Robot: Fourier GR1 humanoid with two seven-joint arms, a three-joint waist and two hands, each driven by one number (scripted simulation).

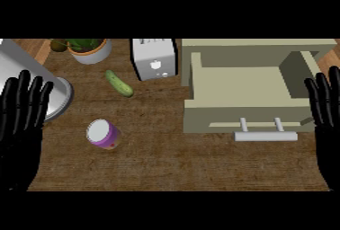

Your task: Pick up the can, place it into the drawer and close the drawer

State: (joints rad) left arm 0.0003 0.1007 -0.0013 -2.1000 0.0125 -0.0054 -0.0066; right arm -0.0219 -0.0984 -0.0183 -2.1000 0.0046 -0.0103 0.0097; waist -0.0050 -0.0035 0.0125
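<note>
A purple can with a white lid stands on the wooden counter, left of centre. At the right a beige drawer is pulled open, with nothing inside it, and its white handle faces me. My left hand rests open at the left edge, fingers up, a short way left of the can and apart from it. Along the right edge my right hand rests open, fingers up, just beside the drawer's right front corner. Neither hand holds anything.
A green cucumber lies behind the can. A white toaster stands at the back centre, a potted plant at the back left. A grey metal object with a round rim sits at the far left.
</note>
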